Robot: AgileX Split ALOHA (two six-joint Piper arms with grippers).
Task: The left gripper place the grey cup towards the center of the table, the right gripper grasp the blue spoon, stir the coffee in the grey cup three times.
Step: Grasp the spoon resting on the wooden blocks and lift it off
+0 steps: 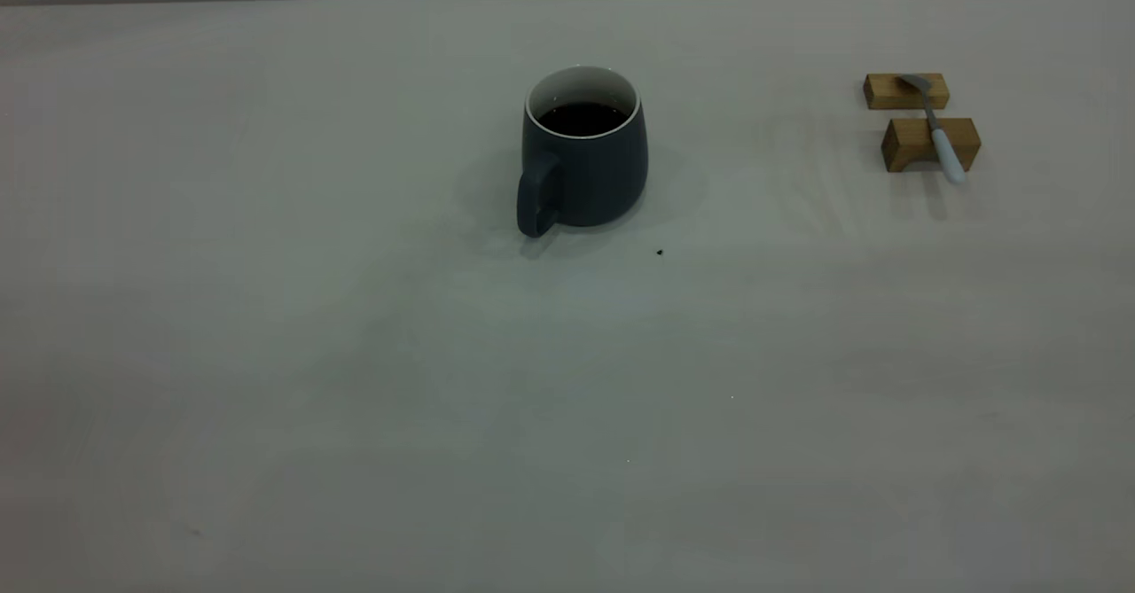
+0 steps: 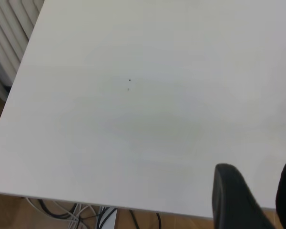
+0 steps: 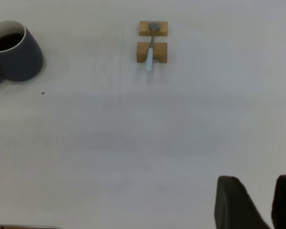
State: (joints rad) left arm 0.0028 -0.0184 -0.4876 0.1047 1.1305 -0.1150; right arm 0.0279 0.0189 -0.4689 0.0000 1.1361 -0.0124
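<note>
The grey cup [image 1: 585,167] stands near the middle of the table [image 1: 355,354], handle toward the camera, with dark coffee [image 1: 583,119] inside. The blue spoon [image 1: 935,128] lies across two small wooden blocks at the far right, its pale handle overhanging the nearer one. Neither arm appears in the exterior view. The right wrist view shows the cup [image 3: 19,57] and spoon [image 3: 150,47] far from my right gripper [image 3: 257,178], which is open and empty. My left gripper [image 2: 258,167] hangs open and empty over a bare table corner.
The far wooden block [image 1: 887,92] and near wooden block [image 1: 913,145] carry the spoon. A tiny dark speck [image 1: 660,253] lies just in front of the cup. In the left wrist view, cables [image 2: 86,212] hang below the table edge and a white radiator [image 2: 9,38] stands beyond.
</note>
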